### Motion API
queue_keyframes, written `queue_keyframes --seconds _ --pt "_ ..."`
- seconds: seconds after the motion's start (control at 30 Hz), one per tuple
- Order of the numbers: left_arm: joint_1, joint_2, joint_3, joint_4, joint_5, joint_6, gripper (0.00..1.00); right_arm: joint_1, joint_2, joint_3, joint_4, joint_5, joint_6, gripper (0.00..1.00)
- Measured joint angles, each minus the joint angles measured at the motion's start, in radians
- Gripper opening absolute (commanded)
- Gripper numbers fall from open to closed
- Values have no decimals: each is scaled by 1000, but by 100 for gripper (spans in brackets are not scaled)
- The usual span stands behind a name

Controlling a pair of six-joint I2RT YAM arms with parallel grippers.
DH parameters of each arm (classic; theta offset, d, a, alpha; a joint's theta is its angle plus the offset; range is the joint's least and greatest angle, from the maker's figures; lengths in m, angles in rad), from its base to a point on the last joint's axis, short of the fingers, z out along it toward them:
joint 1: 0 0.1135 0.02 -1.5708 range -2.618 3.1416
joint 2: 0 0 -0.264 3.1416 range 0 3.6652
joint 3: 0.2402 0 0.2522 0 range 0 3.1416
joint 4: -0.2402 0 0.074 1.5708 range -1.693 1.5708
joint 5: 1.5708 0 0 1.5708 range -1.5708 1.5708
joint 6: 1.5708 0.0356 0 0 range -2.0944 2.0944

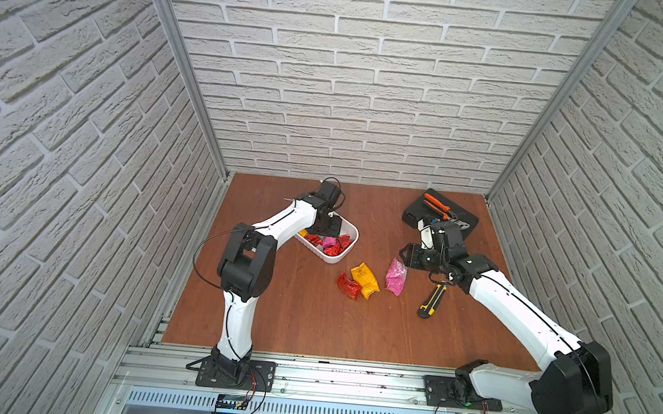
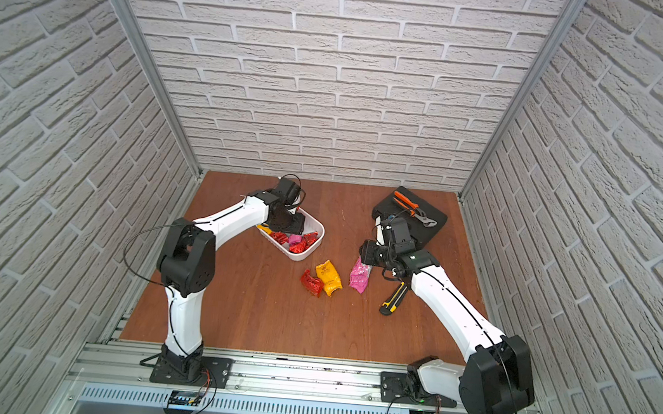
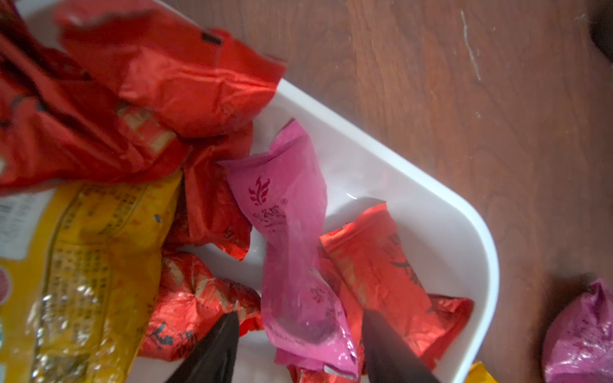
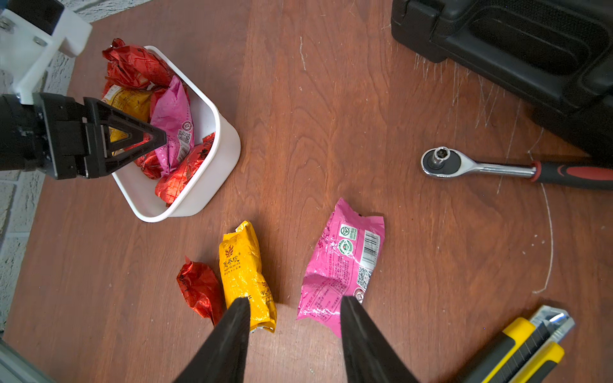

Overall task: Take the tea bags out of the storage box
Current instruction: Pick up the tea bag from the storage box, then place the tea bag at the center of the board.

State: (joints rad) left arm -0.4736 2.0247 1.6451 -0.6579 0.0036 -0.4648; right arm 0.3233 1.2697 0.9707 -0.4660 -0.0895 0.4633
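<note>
The white storage box [image 1: 351, 229] [image 4: 225, 146] sits left of centre on the wooden table, with several red, yellow and pink tea bags [image 1: 331, 246] [image 2: 298, 244] inside. My left gripper [image 3: 303, 328] [image 4: 159, 137] reaches down into it. It is open, and its fingers straddle a pink tea bag [image 3: 292, 232] with a gap showing on one side. On the table lie a red tea bag [image 4: 199, 291], a yellow one [image 4: 245, 272] and a pink one [image 4: 345, 262]. Well above them hangs my right gripper [image 4: 295, 305] [image 1: 404, 258], open and empty.
A yellow-black utility knife [image 1: 432, 301] [image 4: 524, 345] lies beside the right arm. A black tool case [image 1: 440, 216] with orange pliers [image 1: 437, 206] stands at the back right. A ratchet wrench [image 4: 481, 165] lies in front of the case. Brick walls enclose three sides.
</note>
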Motion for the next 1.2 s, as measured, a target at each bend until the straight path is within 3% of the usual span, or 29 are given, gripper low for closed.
queue_keyframes --seconds 0.13,0.3,0.6,0.83,1.2 --pt "0 6 12 11 0 -25 55 0 -13 0 2 -1 0 49" --pt "0 56 70 25 -10 -47 31 0 -27 0 6 -2 0 49" --pt "0 88 73 28 -31 -74 1 0 -53 -8 13 -3 0 48" --pt "-25 35 29 39 -52 -45 0 0 -62 -8 14 -5 -7 48" --pt "-150 -361 -142 1 -76 32 0 0 -72 -18 96 -68 -10 47"
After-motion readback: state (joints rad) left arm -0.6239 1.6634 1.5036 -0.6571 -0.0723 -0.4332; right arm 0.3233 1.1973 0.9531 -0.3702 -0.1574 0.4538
